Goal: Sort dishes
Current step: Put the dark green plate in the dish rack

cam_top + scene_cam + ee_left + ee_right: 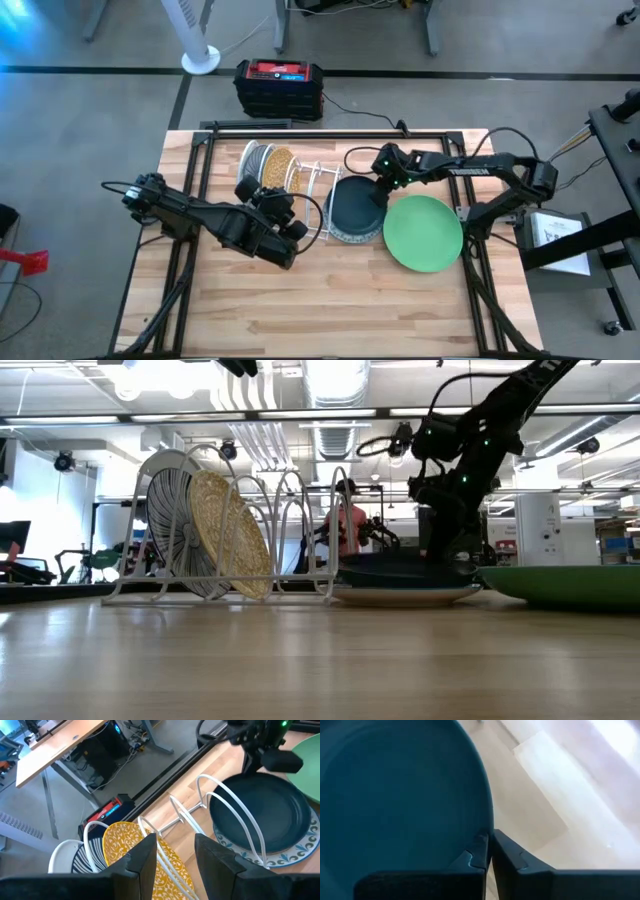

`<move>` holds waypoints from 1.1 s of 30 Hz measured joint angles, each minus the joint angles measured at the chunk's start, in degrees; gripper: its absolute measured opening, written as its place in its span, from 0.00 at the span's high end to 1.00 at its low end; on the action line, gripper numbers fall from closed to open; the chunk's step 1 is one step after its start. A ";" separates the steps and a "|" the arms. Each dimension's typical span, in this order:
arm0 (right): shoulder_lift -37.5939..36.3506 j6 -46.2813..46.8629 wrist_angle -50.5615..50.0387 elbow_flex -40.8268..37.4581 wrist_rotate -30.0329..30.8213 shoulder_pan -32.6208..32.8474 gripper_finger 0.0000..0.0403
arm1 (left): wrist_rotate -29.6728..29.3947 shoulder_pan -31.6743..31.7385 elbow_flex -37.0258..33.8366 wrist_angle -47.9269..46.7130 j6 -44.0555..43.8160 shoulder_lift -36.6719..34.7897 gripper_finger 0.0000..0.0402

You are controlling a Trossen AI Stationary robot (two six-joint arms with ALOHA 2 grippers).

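The right gripper (379,189) was down at the far edge of the dark teal plate (357,206), its 2 fingers (505,852) pinched together on the rim — the right wrist view showed them closed with the teal rim caught between. That plate lay flat on top of the white plate with blue floral pattern (300,851), whose patterned border peeked out around it. This stack of 2 sat on the wooden table (300,310) just right of the white wire rack (300,185), touching or nearly touching its end loops.

The plain light green plate (422,232) lay flat on the table beside the stack, on its right, its edge close against the teal one.

In the rack, 3 plates stood on edge toward the left end: the mustard-yellow speckled plate (232,535), leaning, and behind it a white plate with dark stripes (168,520), then a plain white one. The slots nearer the stack held nothing.

The left gripper (280,208) hovered over the middle of the rack, above the table, with its fingers (145,857) partly apart and nothing between them; the left wrist view looked past them down onto the yellow plate and the rack wires.

Beyond the table — in the low view — a person in a pink top (349,525) was seated in the room.
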 joint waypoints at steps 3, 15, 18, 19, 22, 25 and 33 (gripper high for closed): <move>-2.90 -0.44 -3.06 1.01 0.14 -0.04 0.99 | 0.00 0.01 0.00 0.02 0.00 0.00 0.69; -13.15 -2.45 -11.70 6.35 0.97 0.00 1.00 | -0.28 -0.22 0.00 0.28 0.17 0.00 0.69; -15.25 -3.59 -14.17 8.07 4.65 0.00 1.00 | -0.97 -1.06 0.00 0.30 0.61 0.00 0.69; -15.98 -4.04 -15.31 8.67 5.98 0.00 1.00 | -1.33 -1.54 0.00 0.35 0.67 0.00 0.69; -18.58 -5.57 -16.89 10.27 9.65 0.00 1.00 | -1.77 -3.47 0.00 1.64 2.75 0.00 0.69; -21.17 -7.96 -16.80 11.96 11.17 0.00 1.00 | -2.55 -5.48 0.00 4.59 5.34 0.00 0.69; -26.02 -22.37 -1.99 12.48 11.60 0.27 1.00 | -5.92 -9.87 0.00 8.07 9.77 0.00 0.69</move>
